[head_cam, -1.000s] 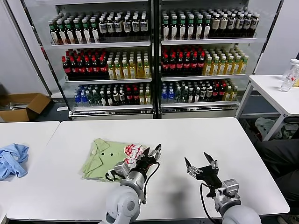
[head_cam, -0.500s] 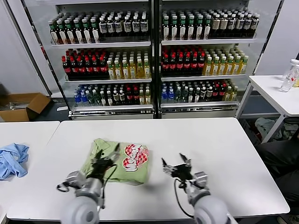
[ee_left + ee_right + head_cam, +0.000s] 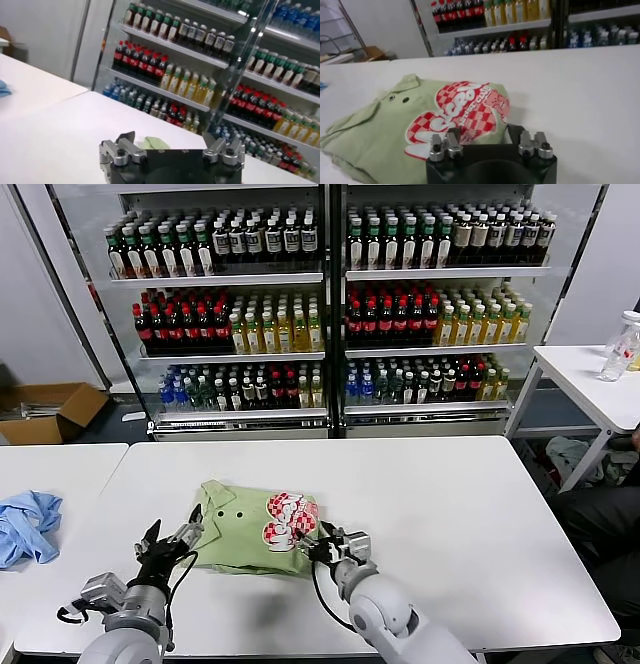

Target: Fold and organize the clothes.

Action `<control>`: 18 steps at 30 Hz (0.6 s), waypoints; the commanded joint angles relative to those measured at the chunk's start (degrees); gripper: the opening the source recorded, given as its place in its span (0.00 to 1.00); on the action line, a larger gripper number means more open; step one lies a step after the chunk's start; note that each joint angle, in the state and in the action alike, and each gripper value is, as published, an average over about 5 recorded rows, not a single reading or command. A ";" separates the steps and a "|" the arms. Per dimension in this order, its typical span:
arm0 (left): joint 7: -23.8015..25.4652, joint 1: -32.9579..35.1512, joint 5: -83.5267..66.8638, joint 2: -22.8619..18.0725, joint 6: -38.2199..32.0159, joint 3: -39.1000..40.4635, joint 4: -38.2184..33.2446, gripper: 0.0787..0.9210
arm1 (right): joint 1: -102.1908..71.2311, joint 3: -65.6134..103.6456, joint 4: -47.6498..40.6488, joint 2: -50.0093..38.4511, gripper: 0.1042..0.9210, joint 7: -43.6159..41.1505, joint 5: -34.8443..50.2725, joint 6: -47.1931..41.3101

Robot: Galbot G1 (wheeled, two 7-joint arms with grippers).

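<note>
At the far left of the head view, a crumpled blue cloth [image 3: 27,526] lies on a separate side table [image 3: 60,469], apart from the work. Lower left of centre, the left gripper [image 3: 168,542] hovers above the white table [image 3: 420,484] just beside the shirt's left edge, its jaws spread wide and holding nothing. In the left wrist view, only a sliver of green fabric shows beyond the spread fingertips [image 3: 126,138].

At centre, the green shirt [image 3: 255,527] lies folded into a compact, roughly rectangular bundle on the near half of the table, collar and small dark buttons toward the upper left, and the red-and-white print [image 3: 288,518] facing up on its right part. The folding looks largely done; what appears to remain is squaring the uneven edges and perhaps setting the bundle in a final spot.

Just right of the bundle, the right gripper [image 3: 335,542] sits at the shirt's lower right corner, jaws parted and gripping nothing. The right wrist view shows the print [image 3: 462,112] close in front of its fingers.

Whether the right gripper touches the fabric cannot be told. The underside layers of the fold are hidden, and the shirt's near edge is partly masked by the right arm. Bottle-lined coolers [image 3: 330,304] fill the background.
</note>
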 commanded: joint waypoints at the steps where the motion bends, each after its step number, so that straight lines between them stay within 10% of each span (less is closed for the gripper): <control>1: 0.03 1.97 0.18 1.05 -0.42 -2.82 -0.89 0.88 | 6.32 -3.59 -7.52 2.96 0.60 1.20 4.81 -1.53; 18: -0.01 2.05 0.32 0.18 -0.23 -1.02 -1.49 0.88 | 4.82 8.54 -1.27 -17.01 0.03 -5.56 0.40 2.24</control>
